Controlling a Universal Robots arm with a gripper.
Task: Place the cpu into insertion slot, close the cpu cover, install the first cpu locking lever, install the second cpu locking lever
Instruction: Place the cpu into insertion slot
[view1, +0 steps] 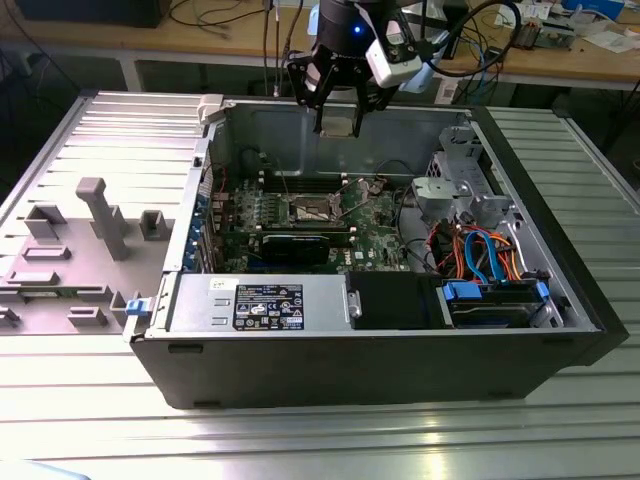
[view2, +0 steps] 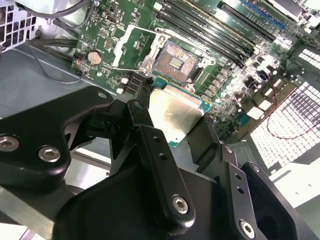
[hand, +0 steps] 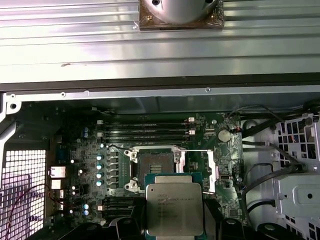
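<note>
My gripper hangs above the open computer case, shut on the cpu, a flat square chip with a dull silver top. In both wrist views the cpu sits between the black fingers. The insertion slot lies bare on the green motherboard below, its dark centre exposed. The cpu cover, a thin silver frame, stands swung open beside the slot. The cpu is well above the slot and apart from it.
Long black memory slots run beside the socket. A black graphics card lies nearer the case front. A grey drive cage and coloured cables fill the exterior view's right. The power supply lines the front wall.
</note>
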